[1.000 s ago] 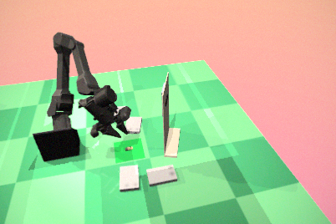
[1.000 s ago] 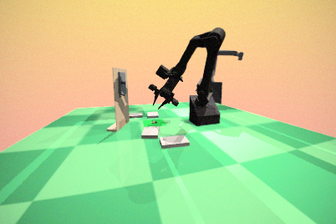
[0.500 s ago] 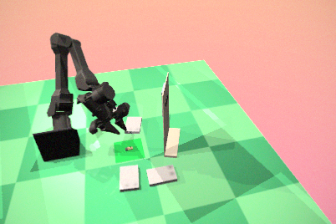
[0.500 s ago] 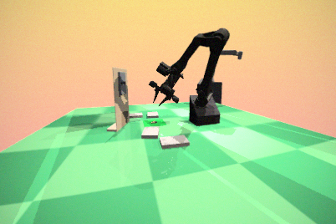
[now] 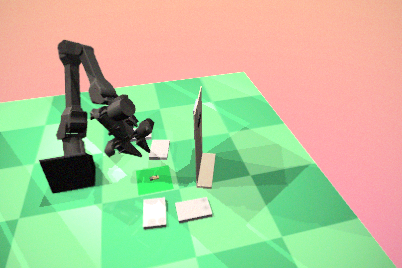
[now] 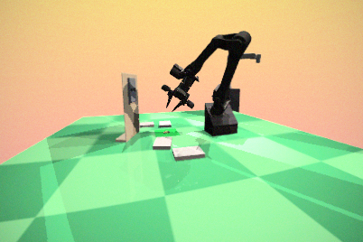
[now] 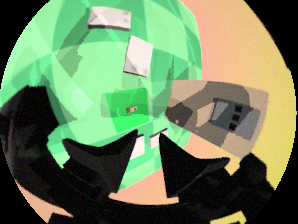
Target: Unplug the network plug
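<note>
The small tan and dark plug lies on the table, inside the green marked square. My gripper is partly open and empty, in the air above the square's arm side, clear of the plug. The upright panel bears a grey-blue socket block. Dark openings show in the block in the wrist view, and no plug is seen in them. The tab on the plug is too small to make out.
Several flat white tiles lie around the square, among them one near tile, another near tile and a far tile. The panel's beige foot extends away from the arm's side.
</note>
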